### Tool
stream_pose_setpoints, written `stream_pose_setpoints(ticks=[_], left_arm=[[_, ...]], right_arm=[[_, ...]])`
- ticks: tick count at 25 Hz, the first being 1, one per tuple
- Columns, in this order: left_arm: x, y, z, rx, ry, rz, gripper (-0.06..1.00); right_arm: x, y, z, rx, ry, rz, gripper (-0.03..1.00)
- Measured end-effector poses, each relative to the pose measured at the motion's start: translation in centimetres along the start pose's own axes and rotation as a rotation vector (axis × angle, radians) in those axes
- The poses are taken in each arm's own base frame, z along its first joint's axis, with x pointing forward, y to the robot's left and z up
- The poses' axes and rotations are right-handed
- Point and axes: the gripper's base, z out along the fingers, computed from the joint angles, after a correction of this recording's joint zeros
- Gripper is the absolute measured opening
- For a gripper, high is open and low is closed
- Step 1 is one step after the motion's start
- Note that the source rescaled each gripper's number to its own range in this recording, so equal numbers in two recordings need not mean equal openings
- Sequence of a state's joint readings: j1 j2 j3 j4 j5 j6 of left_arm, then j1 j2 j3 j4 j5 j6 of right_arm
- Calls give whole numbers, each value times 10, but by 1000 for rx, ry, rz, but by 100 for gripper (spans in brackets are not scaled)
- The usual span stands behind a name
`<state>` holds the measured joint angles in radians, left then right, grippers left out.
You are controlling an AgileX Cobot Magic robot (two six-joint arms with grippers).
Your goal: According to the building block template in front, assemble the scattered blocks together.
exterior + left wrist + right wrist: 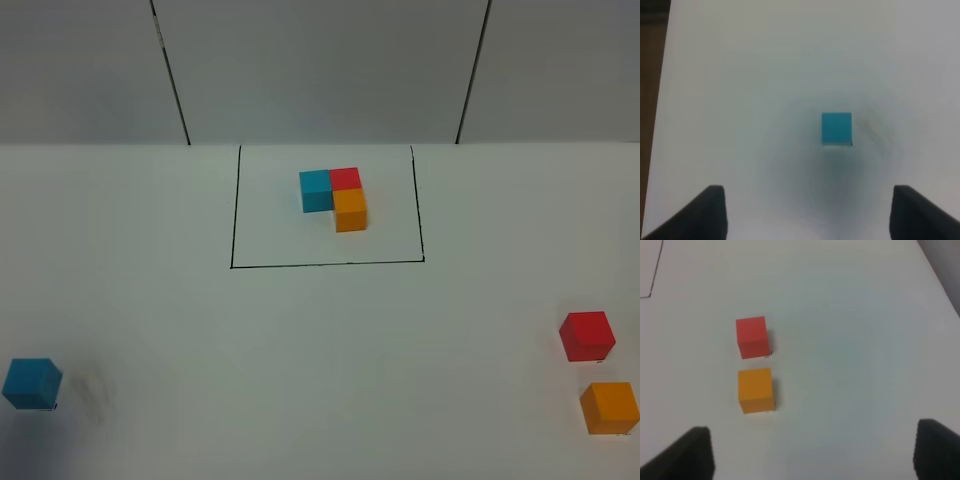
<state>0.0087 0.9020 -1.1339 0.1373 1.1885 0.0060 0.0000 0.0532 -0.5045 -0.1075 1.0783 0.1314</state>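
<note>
Spreading wide, the two black fingers of the left gripper (pixel 810 215) have nothing between them; it is open and hangs over the white tabletop (pixel 300 390). Just ahead of it, in line with the gap between its fingers but clear of both, a small cyan-blue matte cube (pixel 836 128) sits flat on the surface inside a soft grey shadow. In the high view this cube lies alone near the front left corner of the table.

The right gripper (pixel 815 452) is likewise open, its dark fingers far apart and empty. Ahead of it and off towards one finger lie a small orange matte cube (pixel 756 390) and, just beyond it, a small red matte cube (pixel 752 336). They are close together but not touching. In the high view the pair sits at the far right edge, the red one further back.

Well apart from all three loose cubes, the building block template (pixel 335 198) stands at the back centre. It has cyan-blue and red cubes side by side, with an orange cube touching the front of the red one. A thin black drawn rectangle (pixel 325 265) frames this L-shaped cluster.
</note>
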Motion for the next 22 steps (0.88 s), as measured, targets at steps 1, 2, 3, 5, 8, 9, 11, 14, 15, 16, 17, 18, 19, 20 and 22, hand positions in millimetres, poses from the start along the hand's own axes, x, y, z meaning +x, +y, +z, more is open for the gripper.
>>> stream_pose_setpoints(ticks=[1, 2, 3, 5, 8, 9, 11, 14, 15, 16, 17, 18, 19, 20, 22], left_arm=[[-5, 0, 5, 0, 16, -4, 93], [-10, -1, 12, 1, 43, 0, 93], [-15, -2, 21, 2, 74, 10, 93], [-22, -4, 38, 5, 133, 27, 93], [-30, -7, 61, 10, 213, 45, 93], [-32, -8, 68, 13, 234, 50, 93], [-35, -10, 77, 24, 265, 50, 93], [-36, -13, 86, 51, 297, 43, 93], [-35, -15, 87, 62, 304, 39, 93], [-32, -16, 90, 70, 316, 37, 93], [-29, -17, 93, 77, 330, 35, 93], [-26, -18, 96, 81, 339, 35, 93], [-22, -19, 101, 83, 344, 37, 93], [-18, -20, 106, 84, 350, 40, 93], [-12, -21, 116, 79, 349, 51, 93]], right_arm=[[0, 0, 0, 0, 0, 0, 65], [0, 0, 0, 0, 0, 0, 65], [0, 0, 0, 0, 0, 0, 65], [0, 0, 0, 0, 0, 0, 65], [0, 0, 0, 0, 0, 0, 65], [0, 0, 0, 0, 0, 0, 65], [0, 0, 0, 0, 0, 0, 65], [0, 0, 0, 0, 0, 0, 65], [0, 0, 0, 0, 0, 0, 65], [0, 0, 0, 0, 0, 0, 65], [0, 0, 0, 0, 0, 0, 65], [0, 0, 0, 0, 0, 0, 65], [0, 0, 0, 0, 0, 0, 65], [0, 0, 0, 0, 0, 0, 65], [0, 0, 0, 0, 0, 0, 65]])
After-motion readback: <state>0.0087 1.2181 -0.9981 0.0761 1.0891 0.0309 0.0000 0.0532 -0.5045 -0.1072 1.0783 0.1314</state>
